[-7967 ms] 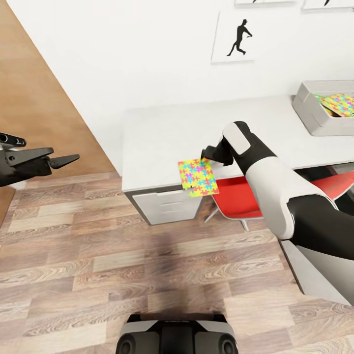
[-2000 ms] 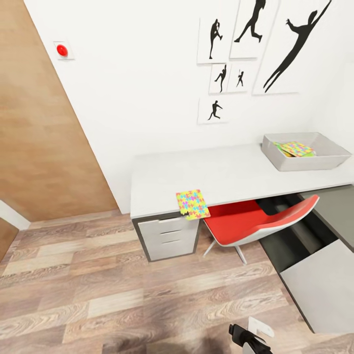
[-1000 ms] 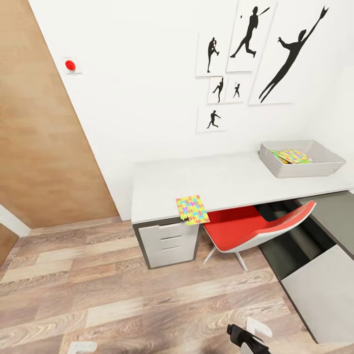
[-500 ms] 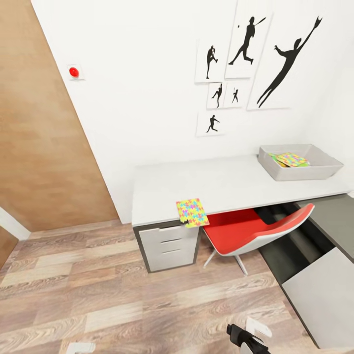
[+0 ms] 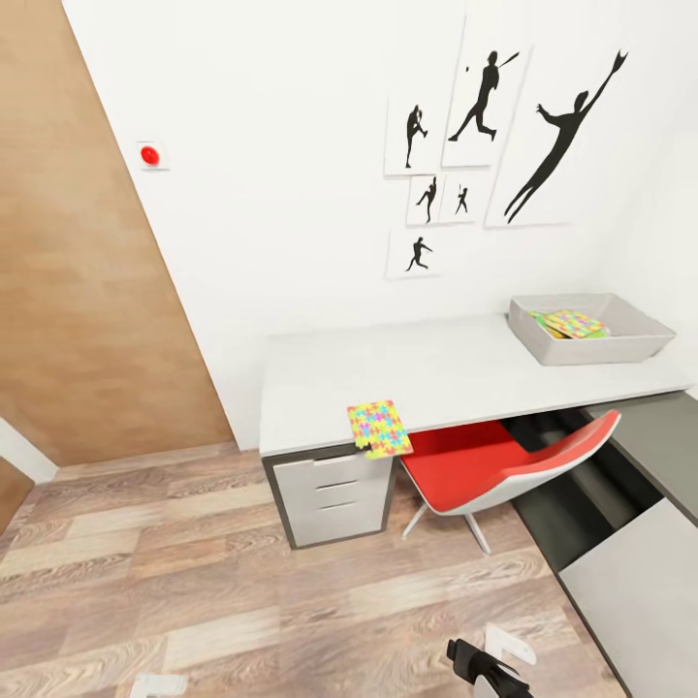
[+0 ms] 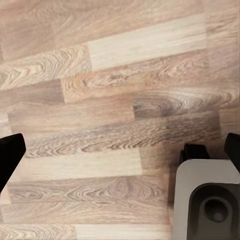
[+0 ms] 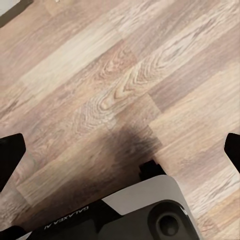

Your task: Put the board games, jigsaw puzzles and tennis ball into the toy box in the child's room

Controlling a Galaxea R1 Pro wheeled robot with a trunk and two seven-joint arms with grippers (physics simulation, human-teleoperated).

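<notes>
One puzzle [image 5: 379,428] is overhanging the bench [image 5: 436,373] edge at 6 o'clock, so a nudge risks dropping it. Both claws are gaping wide, holding nothing.

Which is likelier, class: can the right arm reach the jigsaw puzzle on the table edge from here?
Probably not: the jigsaw puzzle overhangs the table, with open floor between it and the low right arm.

Even, bright, diffuse light fills the head view; the white wall [image 5: 291,194] nearly washes out toward two o'clock. Soft shadow sits under the table [image 5: 436,373]. Wide-angle stretch tilts verticals at the edges. On the floor [image 7: 100,100], the right wrist view shows a faint blurred shadow.
</notes>
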